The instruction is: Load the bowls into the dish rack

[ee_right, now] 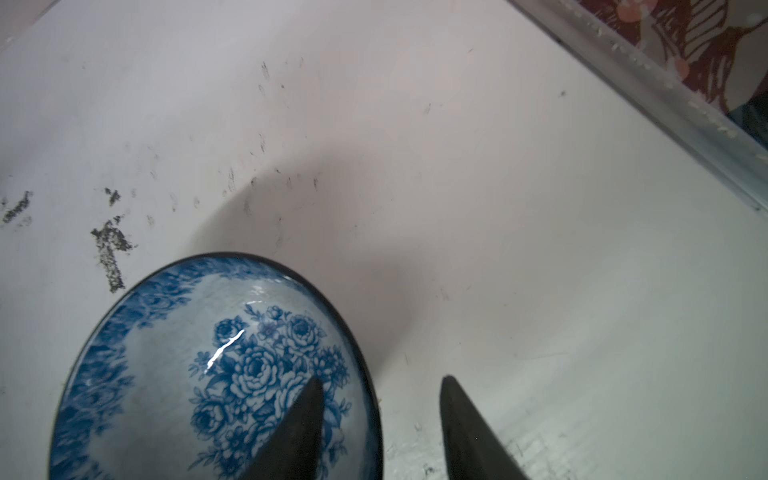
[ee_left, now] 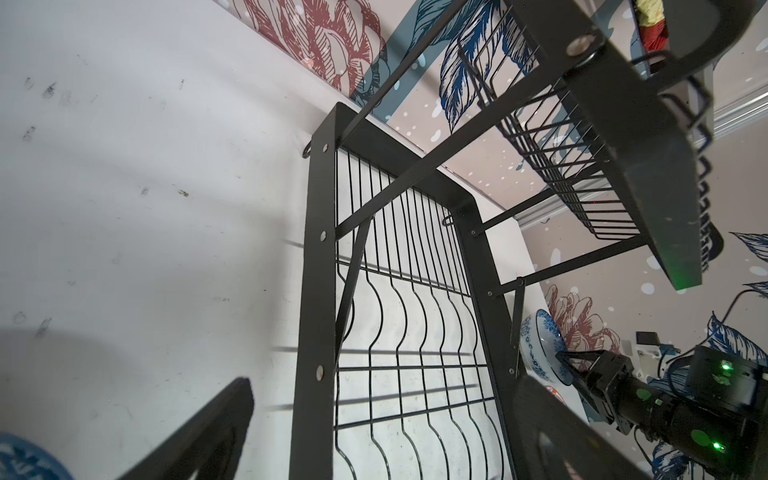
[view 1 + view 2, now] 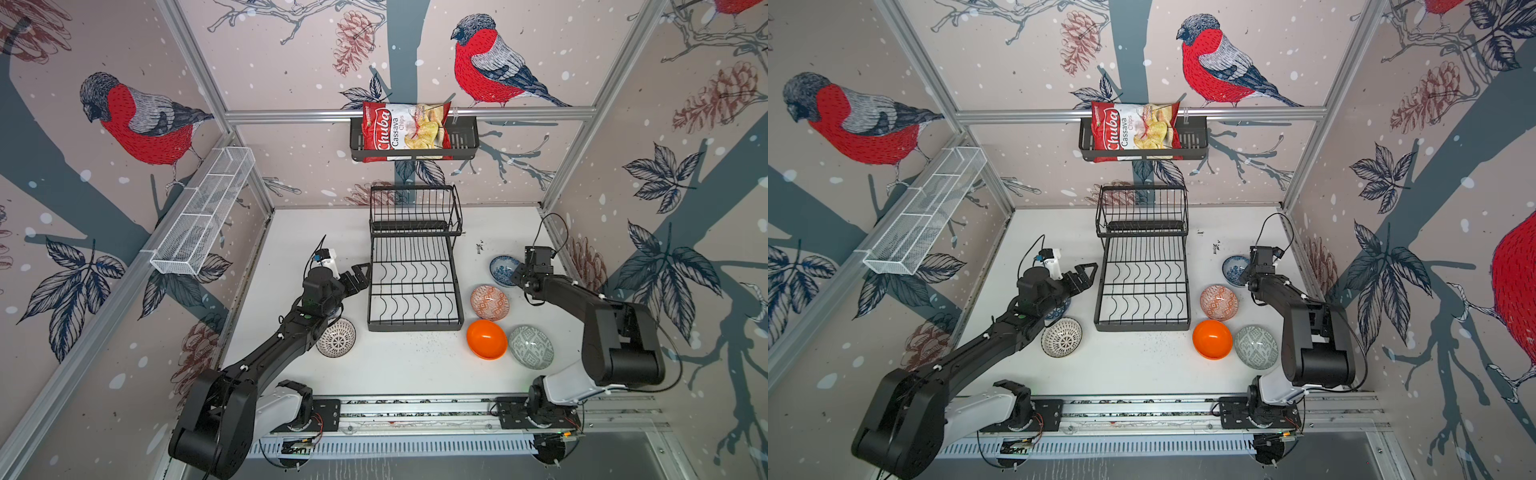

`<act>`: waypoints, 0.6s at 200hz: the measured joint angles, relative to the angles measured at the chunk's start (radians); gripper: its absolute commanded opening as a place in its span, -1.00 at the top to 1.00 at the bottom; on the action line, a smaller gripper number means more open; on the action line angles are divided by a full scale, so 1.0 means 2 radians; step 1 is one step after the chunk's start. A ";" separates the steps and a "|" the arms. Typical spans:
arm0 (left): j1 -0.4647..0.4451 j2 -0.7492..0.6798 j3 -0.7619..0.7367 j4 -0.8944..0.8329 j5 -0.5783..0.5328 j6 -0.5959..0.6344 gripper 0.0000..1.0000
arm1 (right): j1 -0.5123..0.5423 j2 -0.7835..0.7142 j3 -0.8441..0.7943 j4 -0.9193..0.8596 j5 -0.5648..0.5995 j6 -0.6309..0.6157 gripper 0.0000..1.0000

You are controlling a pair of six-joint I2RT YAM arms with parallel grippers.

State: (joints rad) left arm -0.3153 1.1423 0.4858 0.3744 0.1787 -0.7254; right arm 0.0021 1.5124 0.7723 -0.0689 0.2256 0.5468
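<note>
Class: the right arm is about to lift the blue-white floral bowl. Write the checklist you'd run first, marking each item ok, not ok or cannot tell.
1. The right gripper straddles the rim of the blue-white floral ceramic bowl: ok.
2. Jaws closed on that rim: not ok, they stand apart.
3. The black wire dish rack has its lower tray free of bowls: ok.
4. The left gripper is empty, beside the rack: ok, open.
5. Bowl sitting level: cannot tell.
</note>
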 measured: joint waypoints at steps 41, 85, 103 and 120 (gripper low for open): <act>0.000 -0.003 0.003 -0.018 -0.002 0.000 -0.97 | 0.030 -0.083 -0.014 -0.012 0.003 0.000 -0.55; 0.000 -0.003 0.003 -0.023 -0.001 -0.006 -0.97 | 0.085 -0.158 -0.070 -0.037 -0.007 0.000 -0.33; 0.000 -0.004 0.004 -0.023 0.000 -0.010 -0.97 | 0.089 -0.168 -0.091 -0.048 -0.013 0.000 -0.27; 0.000 -0.006 0.007 -0.024 0.000 -0.012 -0.97 | 0.098 -0.171 -0.104 -0.054 -0.023 0.001 -0.20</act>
State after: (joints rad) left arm -0.3157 1.1294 0.4999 0.3260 0.1795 -0.7502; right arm 0.1986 1.1713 0.5640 -0.1772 0.1787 0.5480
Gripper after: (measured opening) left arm 0.985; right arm 0.620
